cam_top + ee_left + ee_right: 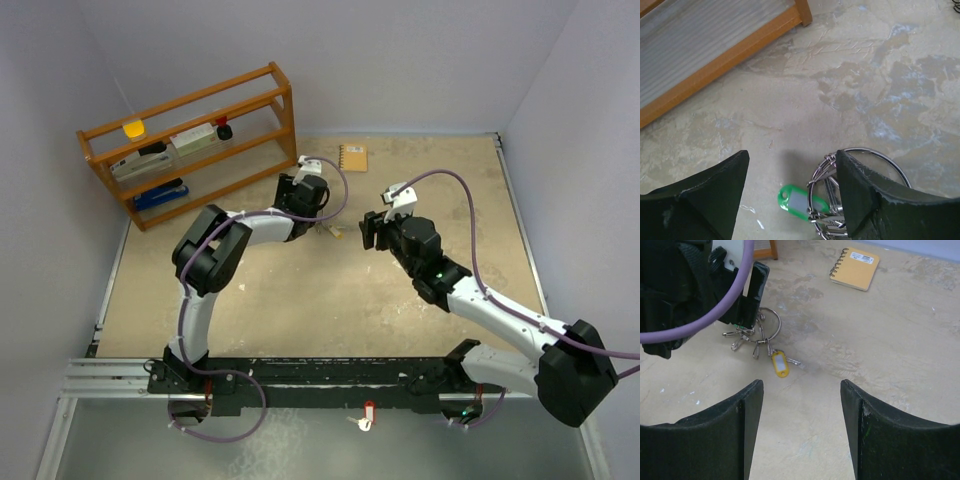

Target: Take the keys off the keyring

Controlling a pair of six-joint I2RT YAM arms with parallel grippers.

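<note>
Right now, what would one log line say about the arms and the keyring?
left gripper: open, over keyring | right gripper: open, empty, nearby | keyring: lying on table, green-headed key attached

The keyring (pixel 760 336) is a cluster of thin silver wire loops (one large round ring and several small clips). It lies flat on the table (pixel 900 365), in the far middle part. The green-headed key (pixel 797 202) lies flat with one end touching the loops. The yellow-gold key (pixel 780 363) lies flat at the cluster's right side, joined to it by a small loop.
</note>
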